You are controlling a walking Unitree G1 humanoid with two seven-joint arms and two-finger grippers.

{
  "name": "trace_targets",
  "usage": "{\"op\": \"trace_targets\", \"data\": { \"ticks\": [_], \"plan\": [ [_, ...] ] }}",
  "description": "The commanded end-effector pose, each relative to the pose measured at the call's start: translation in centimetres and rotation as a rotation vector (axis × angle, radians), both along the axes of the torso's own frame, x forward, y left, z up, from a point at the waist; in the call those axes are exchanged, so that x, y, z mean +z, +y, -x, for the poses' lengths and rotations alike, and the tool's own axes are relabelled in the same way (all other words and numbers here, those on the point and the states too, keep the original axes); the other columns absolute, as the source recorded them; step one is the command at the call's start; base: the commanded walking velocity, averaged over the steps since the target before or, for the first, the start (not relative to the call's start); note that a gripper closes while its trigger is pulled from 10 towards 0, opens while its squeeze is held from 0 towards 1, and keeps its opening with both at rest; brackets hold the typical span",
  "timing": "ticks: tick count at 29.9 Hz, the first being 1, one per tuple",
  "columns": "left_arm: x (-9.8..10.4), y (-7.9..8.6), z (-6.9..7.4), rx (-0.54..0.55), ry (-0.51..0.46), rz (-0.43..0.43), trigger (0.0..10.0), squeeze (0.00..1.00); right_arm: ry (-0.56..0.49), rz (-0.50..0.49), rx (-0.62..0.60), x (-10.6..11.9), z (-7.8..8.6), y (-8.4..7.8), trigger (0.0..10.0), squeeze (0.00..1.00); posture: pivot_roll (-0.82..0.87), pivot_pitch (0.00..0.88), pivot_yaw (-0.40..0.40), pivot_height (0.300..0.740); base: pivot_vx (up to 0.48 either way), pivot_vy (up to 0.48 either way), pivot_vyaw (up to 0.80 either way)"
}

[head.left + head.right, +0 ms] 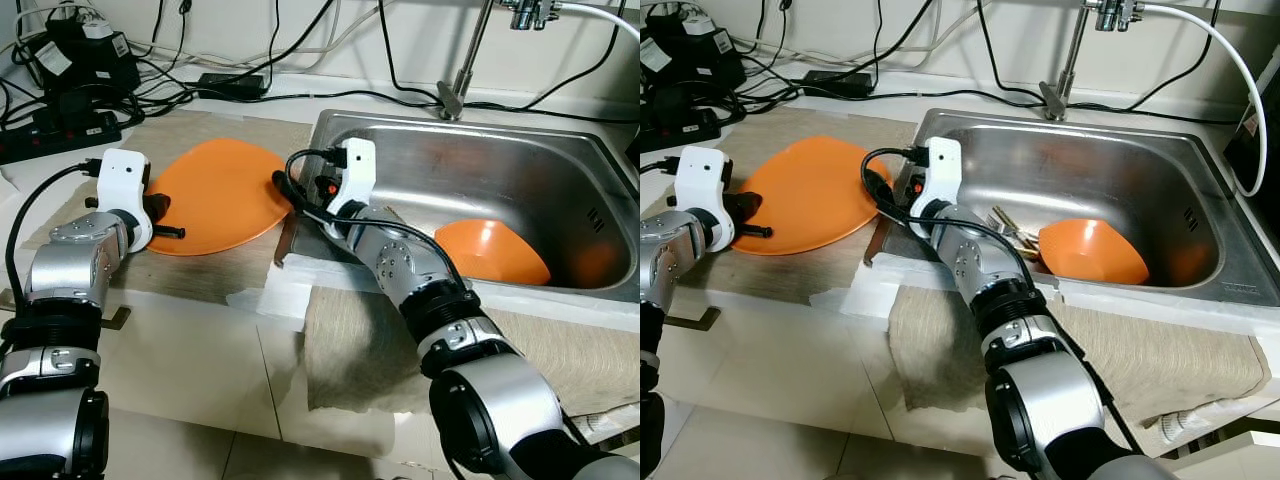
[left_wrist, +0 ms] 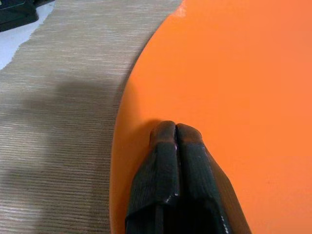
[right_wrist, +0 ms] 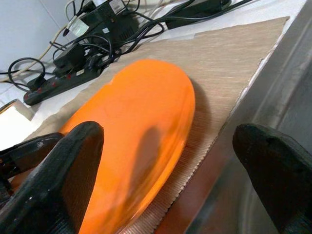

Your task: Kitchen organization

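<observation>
An orange plate [image 1: 215,195], smooth, glossy and wide with a shallow rim, lies flat on a beige ribbed mat [image 1: 200,125] on the desk [image 1: 150,370], just left of a steel sink [image 1: 560,170]. A second orange dish, a bowl [image 1: 490,250], sits tilted in the sink's basin, with some cutlery [image 1: 1008,232] beside it.

The left arm reaches forward from the left, its white wrist housing at the plate's near-left edge. The left end effector [image 2: 176,132] has its two black fingers pressed together, nothing between them, their tips resting over the plate's orange surface close to the rim.

The right arm stretches across the sink's front-left corner, elbow low, wrist raised near the plate's right edge. The right end effector [image 3: 168,146] is spread wide, one finger over the plate's side and the other over the sink's edge, gripping nothing.

Black cables and a power strip [image 1: 55,135] crowd the desk's back-left corner.
</observation>
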State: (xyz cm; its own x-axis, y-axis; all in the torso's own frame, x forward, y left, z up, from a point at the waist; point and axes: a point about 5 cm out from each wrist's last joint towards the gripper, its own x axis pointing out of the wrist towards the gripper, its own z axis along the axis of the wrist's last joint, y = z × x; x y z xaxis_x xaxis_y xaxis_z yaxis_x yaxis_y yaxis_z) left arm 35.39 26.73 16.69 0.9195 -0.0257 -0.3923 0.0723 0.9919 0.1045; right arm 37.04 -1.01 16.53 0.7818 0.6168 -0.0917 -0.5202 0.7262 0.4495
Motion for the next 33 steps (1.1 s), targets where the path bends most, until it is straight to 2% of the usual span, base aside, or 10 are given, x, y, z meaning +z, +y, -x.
{"op": "trace_targets", "data": {
  "ticks": [1, 12, 22, 33],
  "plan": [
    [-2.4, -0.4, 0.7, -0.016, 0.107, 0.022, 10.0, 0.00, 0.052, -0.117, 0.166, 0.5, 3.0, 6.7, 10.0, 0.00, 0.09, 0.000, -0.014, 0.740, 0.000, 0.000, 0.00],
    [-2.3, -0.5, 0.7, -0.017, 0.106, 0.021, 10.0, 0.00, 0.127, -0.152, 0.189, 0.2, 3.2, 7.3, 10.0, 0.00, 0.10, 0.000, -0.017, 0.740, 0.000, 0.000, 0.00],
    [-2.1, -0.5, 0.7, -0.018, 0.103, 0.021, 10.0, 0.00, 0.085, -0.095, 0.208, 0.0, 3.5, 7.7, 10.0, 0.00, 0.10, 0.000, -0.019, 0.740, 0.000, 0.000, 0.00],
    [-2.1, -0.6, 0.7, -0.020, 0.099, 0.023, 10.0, 0.00, 0.078, -0.088, 0.248, 0.0, 3.9, 8.3, 10.0, 0.00, 0.10, 0.000, -0.025, 0.740, 0.000, 0.000, 0.00]
  ]
}}
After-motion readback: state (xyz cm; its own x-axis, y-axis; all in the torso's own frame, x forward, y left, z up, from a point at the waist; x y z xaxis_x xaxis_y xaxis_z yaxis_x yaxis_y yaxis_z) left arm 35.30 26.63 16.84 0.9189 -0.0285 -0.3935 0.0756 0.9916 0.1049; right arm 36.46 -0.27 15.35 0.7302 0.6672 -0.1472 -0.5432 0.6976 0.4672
